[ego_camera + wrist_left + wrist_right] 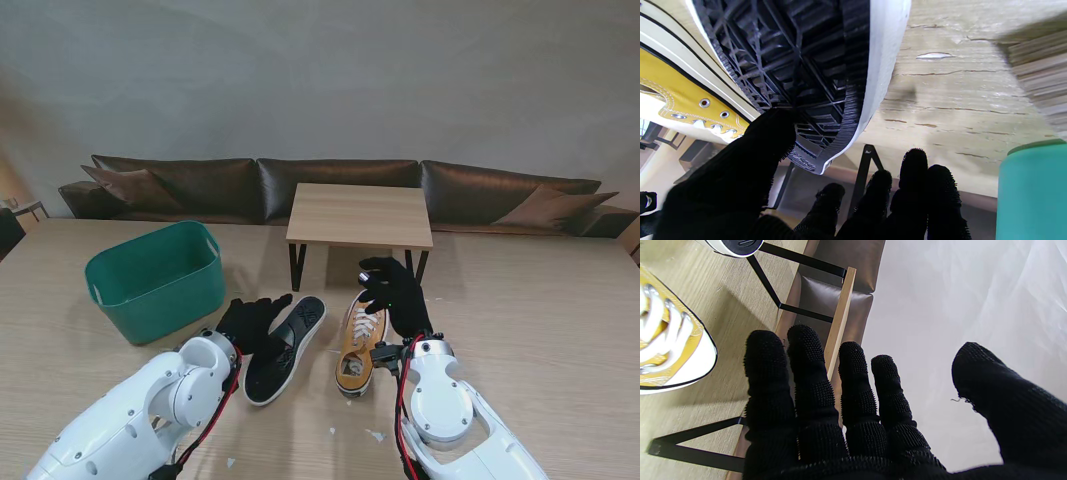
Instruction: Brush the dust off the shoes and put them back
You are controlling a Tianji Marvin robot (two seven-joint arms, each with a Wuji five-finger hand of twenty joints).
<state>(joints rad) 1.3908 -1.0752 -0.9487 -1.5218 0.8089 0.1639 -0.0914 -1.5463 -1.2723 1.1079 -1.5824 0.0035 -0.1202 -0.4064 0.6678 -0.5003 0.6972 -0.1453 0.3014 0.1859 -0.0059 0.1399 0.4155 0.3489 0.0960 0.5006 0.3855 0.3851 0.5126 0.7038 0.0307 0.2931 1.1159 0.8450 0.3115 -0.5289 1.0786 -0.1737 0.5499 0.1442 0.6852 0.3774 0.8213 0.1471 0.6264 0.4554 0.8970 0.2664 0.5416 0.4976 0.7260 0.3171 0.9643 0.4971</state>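
left hand [250,322]: center-left of stand view, just left of the tipped shoe. Thumb [750,156] pressed on the black tread in wrist view, other fingers [913,180] straight and spread past the sole edge, wrapped around nothing. So touching/steadying, not a real grip imo.

right hand [395,292]: center of stand view, over the toe end of the yellow shoe, looks lifted off the table. Fingers [806,373] stretched out, thumb wide apart, nothing held.

tipped shoe [285,348]: lower center-left, lying upside down, black sole w/ white rim facing the cam. Toe points toward upper right of frame.

yellow shoe [360,342]: lower center, upright, white laces showing, just right of the tipped one. Close together, not touching.

green bin [157,281]: left-middle of frame, inside hidden from here, so can't say if a brush sits in there.

small table [361,215]: upper center, behind both shoes.

brush: none visible in any view.

debris: few white bits [375,435] on the tabletop [540,310] near bottom center, prob dust/scraps, too small to tell.

progress: early-ish or mid, hard to call. Both shoes out on the table, neither hand w/ a tool.

left to do: brushing (or more of it) on both shoes, then putting back, prob into the bin but that's a guess.
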